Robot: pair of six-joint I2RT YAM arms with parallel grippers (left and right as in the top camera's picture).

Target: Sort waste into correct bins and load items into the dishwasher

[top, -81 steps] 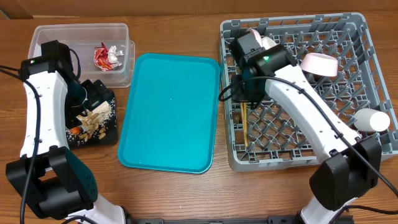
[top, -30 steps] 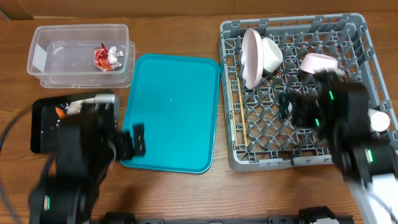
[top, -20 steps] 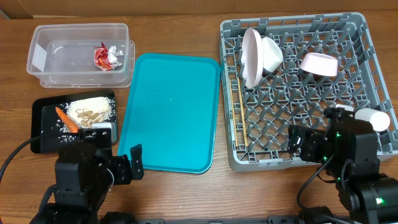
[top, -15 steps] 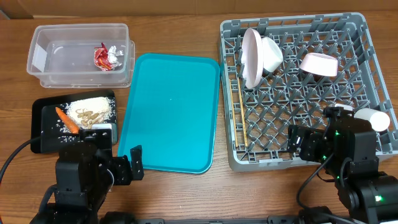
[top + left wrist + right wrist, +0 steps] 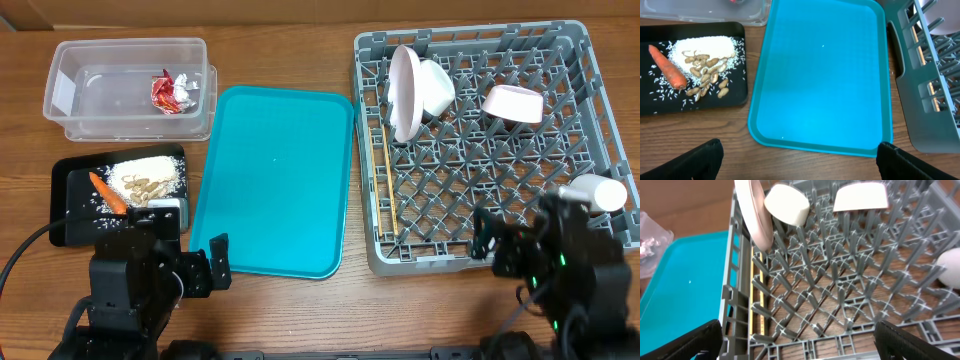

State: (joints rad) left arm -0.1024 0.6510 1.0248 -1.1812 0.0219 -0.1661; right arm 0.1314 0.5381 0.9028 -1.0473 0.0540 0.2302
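The foil wrapper [image 5: 172,90] lies in the clear tub [image 5: 90,60]. A carrot [image 5: 105,192] and peanut scraps [image 5: 148,183] on white crumbs sit in the black tray [image 5: 68,215]. In the grey rack [image 5: 455,180] a plate [image 5: 405,92] stands on edge against a white bowl [image 5: 435,87]. A pinkish bowl [image 5: 513,103], a cup [image 5: 594,192] and chopsticks [image 5: 385,190] are also in it. My left gripper [image 5: 800,167] is open and empty over bare wood before the teal tray [image 5: 822,75]. My right gripper [image 5: 800,340] is open and empty at the rack's near edge.
The flat teal tray [image 5: 275,180] lies between the bins and the rack. Both arms are raised at the table's near edge, the left one [image 5: 140,290] covering the black tray's near corner.
Both arms have pulled back from mid-table to the near edge. The left has held still for the last half second, while the right has slid further toward the near right corner.
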